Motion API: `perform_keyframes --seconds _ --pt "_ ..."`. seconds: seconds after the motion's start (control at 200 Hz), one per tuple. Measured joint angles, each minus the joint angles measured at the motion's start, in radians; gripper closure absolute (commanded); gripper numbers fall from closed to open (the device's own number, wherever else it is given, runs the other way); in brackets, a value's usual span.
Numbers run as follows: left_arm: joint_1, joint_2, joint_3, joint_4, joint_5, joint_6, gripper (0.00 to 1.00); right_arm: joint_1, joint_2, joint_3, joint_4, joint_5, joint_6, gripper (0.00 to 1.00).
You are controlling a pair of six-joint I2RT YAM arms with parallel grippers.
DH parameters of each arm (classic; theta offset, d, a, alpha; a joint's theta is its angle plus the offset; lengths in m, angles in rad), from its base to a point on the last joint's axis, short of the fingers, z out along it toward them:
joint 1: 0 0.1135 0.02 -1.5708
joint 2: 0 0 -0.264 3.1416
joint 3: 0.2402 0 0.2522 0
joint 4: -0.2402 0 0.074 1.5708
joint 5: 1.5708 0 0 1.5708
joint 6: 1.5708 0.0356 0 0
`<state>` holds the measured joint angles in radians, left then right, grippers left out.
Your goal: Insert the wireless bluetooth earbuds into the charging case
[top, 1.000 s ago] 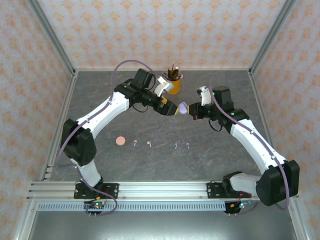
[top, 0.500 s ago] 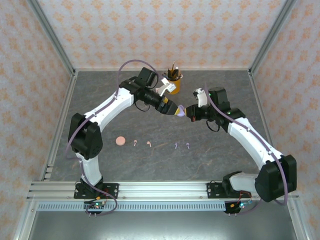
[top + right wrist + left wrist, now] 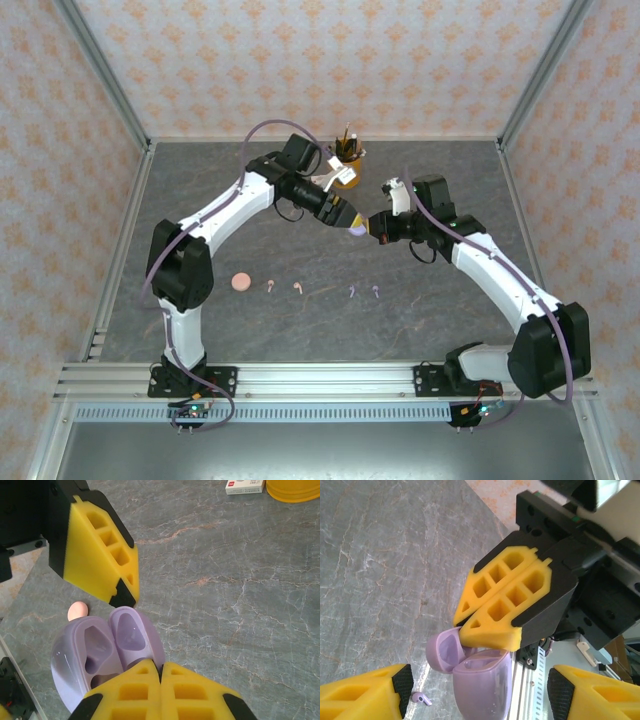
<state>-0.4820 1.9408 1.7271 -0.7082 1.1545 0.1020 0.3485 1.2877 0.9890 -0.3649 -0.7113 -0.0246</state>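
Observation:
A lilac charging case [image 3: 482, 690] hangs open in mid-air above the table. My right gripper [image 3: 160, 672] is shut on its flipped-up lid [image 3: 132, 635]. My left gripper [image 3: 480, 687] is open; its fingers [image 3: 365, 692] stand on either side of the case body with gaps. In the top view the left gripper [image 3: 350, 220] and right gripper [image 3: 373, 226] meet tip to tip. Two pale pink earbuds [image 3: 270, 287] and two lilac earbuds [image 3: 375, 292] lie on the table nearer the front. One lilac earbud [image 3: 421, 698] lies below the case.
A round pink case [image 3: 240, 282] lies left of the earbuds. A yellow cup [image 3: 347, 170] with pens and a small white box [image 3: 245, 486] stand at the back, behind the left wrist. Metal posts and patterned walls fence the grey table [image 3: 450, 330].
My left gripper has moved right to the case and its jaws have narrowed around the case body. The right gripper has shifted slightly left with the case.

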Motion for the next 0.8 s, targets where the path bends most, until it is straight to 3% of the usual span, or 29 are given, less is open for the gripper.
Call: perform_keyframes --seconds 0.52,0.801 --pt "0.000 0.040 0.022 -0.061 0.054 0.052 0.42 0.000 0.011 0.000 0.005 -0.002 -0.008 1.00" --pt "0.003 0.063 0.059 -0.126 0.079 0.098 0.44 0.000 0.016 0.000 0.005 -0.004 -0.023 1.00"
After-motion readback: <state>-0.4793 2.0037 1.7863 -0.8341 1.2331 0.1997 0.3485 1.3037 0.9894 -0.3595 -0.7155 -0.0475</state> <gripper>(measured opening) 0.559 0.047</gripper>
